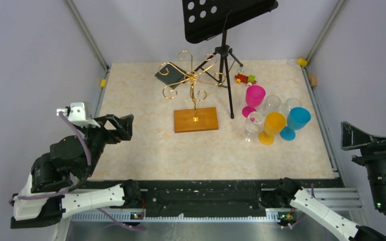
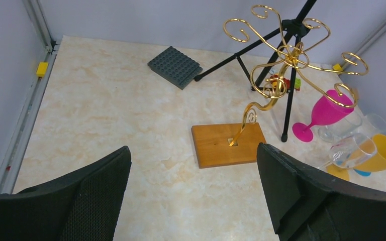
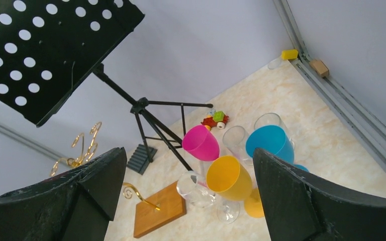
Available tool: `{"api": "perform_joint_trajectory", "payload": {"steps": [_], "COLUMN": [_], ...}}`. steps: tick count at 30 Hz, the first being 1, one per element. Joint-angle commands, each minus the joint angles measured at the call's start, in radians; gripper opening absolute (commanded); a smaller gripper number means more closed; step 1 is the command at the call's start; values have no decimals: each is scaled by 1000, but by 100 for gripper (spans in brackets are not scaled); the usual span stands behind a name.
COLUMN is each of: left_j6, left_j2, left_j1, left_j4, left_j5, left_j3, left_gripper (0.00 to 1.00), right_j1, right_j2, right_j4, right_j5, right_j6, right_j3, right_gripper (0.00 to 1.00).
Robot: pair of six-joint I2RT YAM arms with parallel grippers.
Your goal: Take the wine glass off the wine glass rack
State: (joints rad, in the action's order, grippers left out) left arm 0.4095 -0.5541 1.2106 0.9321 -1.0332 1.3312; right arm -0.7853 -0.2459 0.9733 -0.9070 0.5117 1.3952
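Note:
The wine glass rack [image 1: 193,80] is a gold wire tree on an orange-brown wooden base [image 1: 196,119] at mid-table; it also shows in the left wrist view [image 2: 286,55]. I see no glass hanging on its arms. Several wine glasses stand in a group on the table to its right: pink [image 1: 255,95], yellow [image 1: 274,124], blue [image 1: 298,119] and some clear ones [image 1: 254,123]. My left gripper [image 1: 123,126] is open and empty, raised at the left, well short of the rack. My right gripper [image 1: 354,136] is open and empty, raised at the far right, beside the glasses [image 3: 226,175].
A black tripod music stand [image 1: 224,55] stands just behind and right of the rack, one leg [image 1: 229,95] reaching down between the base and the glasses. A grey studded plate [image 1: 168,73] lies behind the rack. A small coloured toy [image 1: 245,78] lies near the back.

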Motion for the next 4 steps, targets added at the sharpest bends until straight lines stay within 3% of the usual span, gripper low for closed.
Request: {"api": "perform_joint_trajectory", "payload": {"steps": [1, 4], "left_j6": [3, 36], "left_j2": [-34, -64], "left_j1": [1, 1], "left_j4": [25, 69], "left_j5": [-42, -84], "left_j3": [-1, 11], "left_gripper": [98, 99], "right_j1": [-8, -8], "right_j2": [8, 8], "right_j4": [3, 1], "right_j5": [-14, -10], "right_j6": [-21, -17], "right_j3": [10, 3], "right_gripper": [99, 99]}}
